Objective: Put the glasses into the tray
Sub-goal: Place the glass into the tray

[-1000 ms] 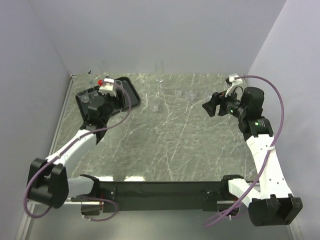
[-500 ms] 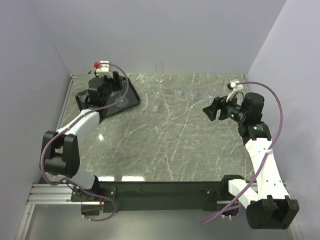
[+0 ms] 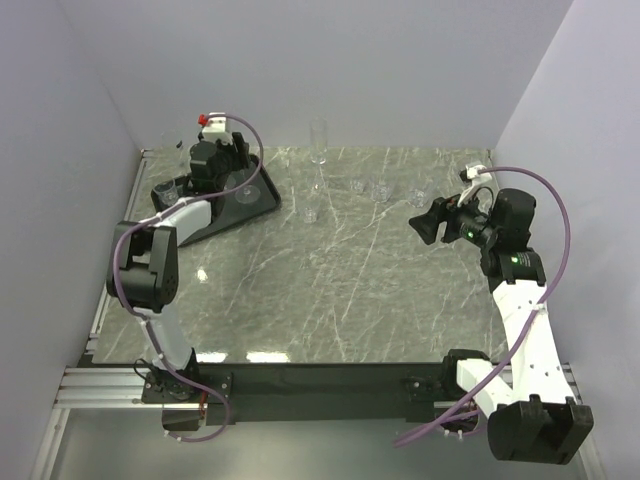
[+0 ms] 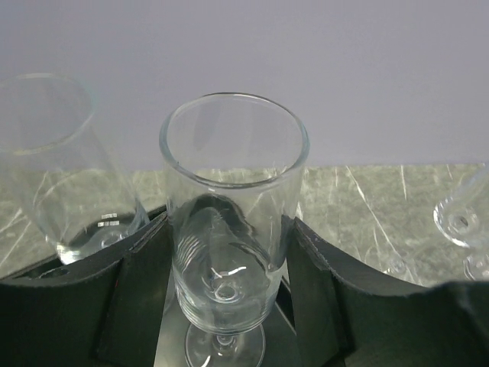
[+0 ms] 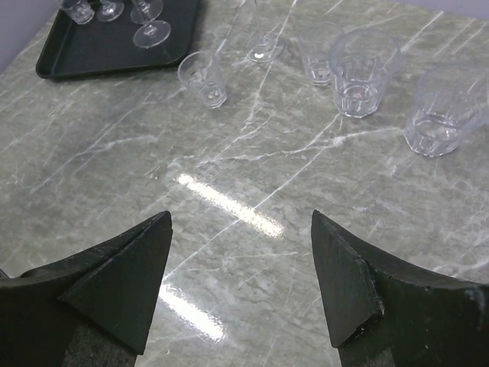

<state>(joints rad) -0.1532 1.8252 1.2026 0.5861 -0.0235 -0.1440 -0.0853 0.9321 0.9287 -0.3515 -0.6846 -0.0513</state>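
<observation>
Left end effector (image 4: 229,260) clamps stemmed glass (image 4: 233,191) over tray (image 5: 99,50); right end effector (image 5: 241,222) open.

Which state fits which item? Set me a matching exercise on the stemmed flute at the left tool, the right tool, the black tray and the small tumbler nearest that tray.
Things:
1. clear stemmed flute glass
2. right tool
3. black shallow rectangular tray
4. small clear tumbler nearest the tray

States:
A. open, nothing between its fingers
B. at the far left corner of the grey marble table
C. gripped in the left tool
D. standing on the marble, just outside the tray's rim

Pairs: 1-C, 2-A, 3-B, 4-D
</observation>
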